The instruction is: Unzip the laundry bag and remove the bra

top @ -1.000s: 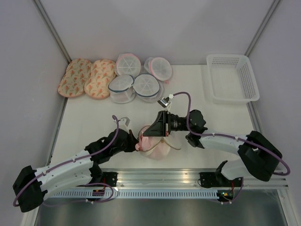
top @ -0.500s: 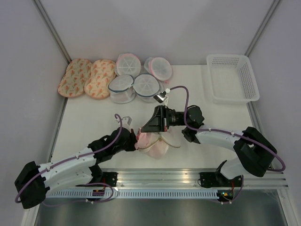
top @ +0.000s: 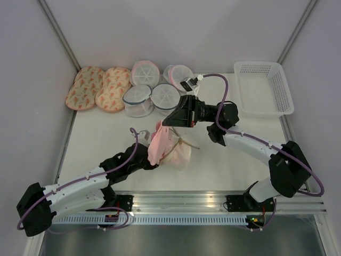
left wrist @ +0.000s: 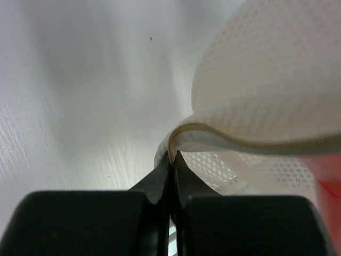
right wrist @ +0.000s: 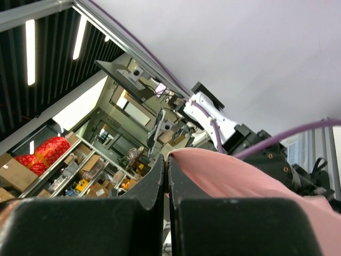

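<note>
Bra hangs pinched in the closed right tool while the left tool clamps the laundry bag at its zipper rim.

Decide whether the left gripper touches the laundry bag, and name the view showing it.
Touching. The left wrist view shows the left gripper shut on the laundry bag, its corded edge pinched between the jaws.

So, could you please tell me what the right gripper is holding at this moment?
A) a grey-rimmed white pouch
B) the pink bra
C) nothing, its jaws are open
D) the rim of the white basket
B: the right wrist view shows the right gripper shut on the pink fabric of the bra, while the left gripper pinches the zip edge of the laundry bag.
</note>
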`<state>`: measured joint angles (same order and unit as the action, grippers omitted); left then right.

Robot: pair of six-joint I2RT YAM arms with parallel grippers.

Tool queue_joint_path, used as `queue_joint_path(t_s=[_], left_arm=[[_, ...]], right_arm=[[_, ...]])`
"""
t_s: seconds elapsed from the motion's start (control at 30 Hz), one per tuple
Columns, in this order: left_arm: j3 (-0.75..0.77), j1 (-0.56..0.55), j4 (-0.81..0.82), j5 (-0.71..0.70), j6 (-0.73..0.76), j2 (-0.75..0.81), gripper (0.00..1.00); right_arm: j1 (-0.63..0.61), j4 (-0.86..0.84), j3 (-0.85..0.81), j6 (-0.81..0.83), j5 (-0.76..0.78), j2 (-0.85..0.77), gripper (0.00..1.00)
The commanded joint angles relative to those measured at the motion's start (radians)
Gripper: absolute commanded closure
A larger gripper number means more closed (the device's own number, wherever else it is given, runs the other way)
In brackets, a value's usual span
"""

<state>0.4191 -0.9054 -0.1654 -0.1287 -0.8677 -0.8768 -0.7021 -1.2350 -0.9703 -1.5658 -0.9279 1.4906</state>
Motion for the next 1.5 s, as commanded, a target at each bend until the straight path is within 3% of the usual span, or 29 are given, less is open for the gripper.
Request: queue_joint_path(t_s=[0.0, 0.27, 0.4, 0.43, 0.5, 0.53, 0.57, 0.6, 0.63, 0.73, 0.77, 1.0, 1.13, 1.3, 1.47], left_arm=[[0.004, -0.003, -0.013, -0.005, -0.005, -0.013, 0.98], [0.006, -0.004, -0.006, -0.008, 0.001, -0.025, 0.98], [0.009, -0.003, -0.008, -0.011, 0.006, -0.019, 0.98], [0.01, -0.003, -0.006, -0.012, 0.006, -0.016, 0.98], [0.012, -0.003, -0.014, -0.012, 0.009, -0.01, 0.98], [0.014, -0.003, -0.019, -0.015, 0.009, -0.002, 0.98], [0.017, -0.003, -0.022, -0.015, 0.009, 0.002, 0.98], [0.017, -0.003, -0.029, -0.017, 0.01, 0.007, 0.98], [0.018, -0.003, -0.031, -0.02, 0.013, 0.015, 0.98], [0.027, -0.003, -0.043, -0.025, 0.021, 0.019, 0.98], [0.035, -0.003, -0.045, -0.023, 0.022, 0.019, 0.98], [0.047, -0.003, -0.063, -0.02, 0.032, 0.035, 0.98], [0.052, -0.003, -0.075, -0.029, 0.036, 0.048, 0.98], [0.064, -0.003, -0.098, -0.031, 0.045, 0.05, 0.98], [0.079, -0.003, -0.123, -0.038, 0.053, 0.062, 0.98]], right_arm=[[0.019, -0.52, -0.088, -0.054, 0.021, -0.029, 1.0], [0.042, -0.485, -0.142, -0.054, 0.012, -0.093, 1.0], [0.065, -0.258, -0.14, 0.108, -0.015, -0.157, 0.99], [0.072, -0.086, -0.134, 0.165, -0.011, -0.177, 0.99], [0.085, 0.232, -0.148, 0.489, 0.02, -0.226, 1.0], [0.088, 0.707, -0.21, 0.644, 0.166, -0.286, 1.0], [0.089, 0.918, -0.255, 0.826, 0.267, -0.308, 0.99], [0.085, 1.053, -0.286, 0.989, 0.347, -0.32, 1.0], [0.087, 1.221, -0.338, 1.041, 0.419, -0.326, 1.0], [0.104, 1.475, -0.444, 1.159, 0.657, -0.294, 1.0], [0.104, 1.518, -0.462, 1.176, 0.775, -0.283, 1.0], [0.141, 1.732, -0.582, 1.262, 1.153, -0.195, 1.0], [0.222, 1.755, -0.631, 1.277, 1.239, -0.142, 1.0], [0.397, 1.711, -0.683, 1.27, 1.23, -0.061, 1.0], [0.538, 1.701, -0.873, 1.273, 1.206, 0.077, 1.0]])
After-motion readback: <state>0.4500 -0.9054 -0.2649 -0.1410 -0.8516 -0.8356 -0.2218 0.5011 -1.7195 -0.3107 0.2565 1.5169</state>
